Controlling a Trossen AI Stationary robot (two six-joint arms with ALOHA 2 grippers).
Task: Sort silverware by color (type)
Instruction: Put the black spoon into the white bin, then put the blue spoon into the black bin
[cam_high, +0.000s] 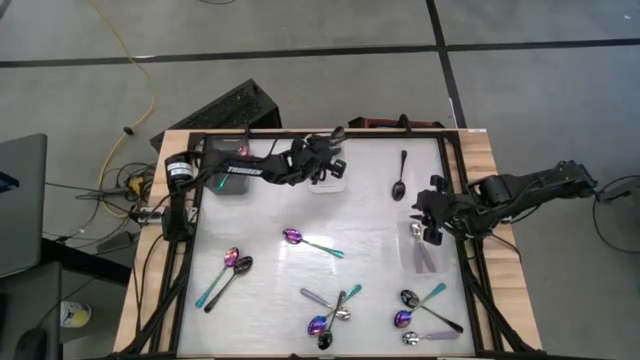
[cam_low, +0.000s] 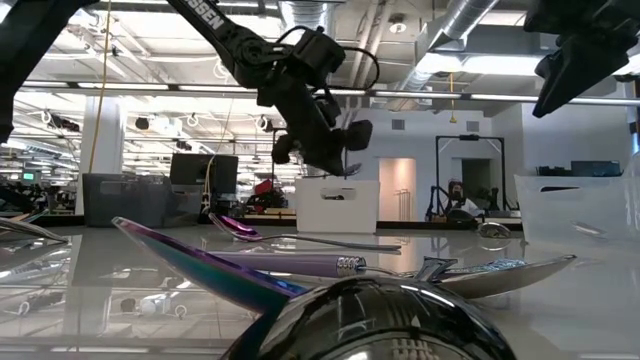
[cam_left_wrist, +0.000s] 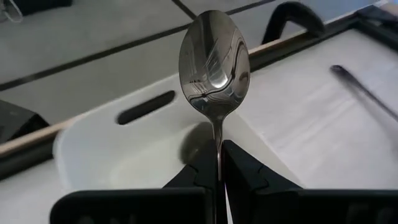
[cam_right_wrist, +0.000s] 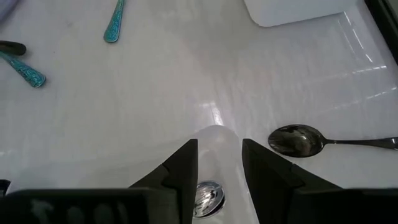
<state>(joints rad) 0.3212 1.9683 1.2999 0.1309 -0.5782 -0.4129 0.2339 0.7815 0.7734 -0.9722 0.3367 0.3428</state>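
Note:
My left gripper (cam_high: 335, 160) hangs above the white bin (cam_high: 328, 180) at the table's far edge, shut on a glossy dark spoon (cam_left_wrist: 214, 62). My right gripper (cam_high: 432, 215) is open, high over the clear bin (cam_high: 425, 250) by the right edge; a silver spoon bowl (cam_right_wrist: 208, 196) lies in the bin below its fingers. A black spoon (cam_high: 399, 176) lies flat on the table between the two bins. A purple spoon with a teal handle (cam_high: 310, 241) lies mid-table. More spoons lie in groups near the left (cam_high: 228, 272) and along the near edge (cam_high: 330, 310). My left gripper pinches the dark spoon by its handle (cam_left_wrist: 217, 146), just behind the bowl, between the two fingers (cam_left_wrist: 239, 165). The handle runs along the fingers and the bowl sticks out past their tips. The spoon is lifted clear, over the white bin's far rim.
A grey bin (cam_high: 228, 175) sits at the far left corner under the left arm. Another cluster of purple, black and silver spoons (cam_high: 425, 310) lies near the right corner. A dark frame (cam_high: 465, 200) borders the table. Bare surface lies around the mid-table spoon.

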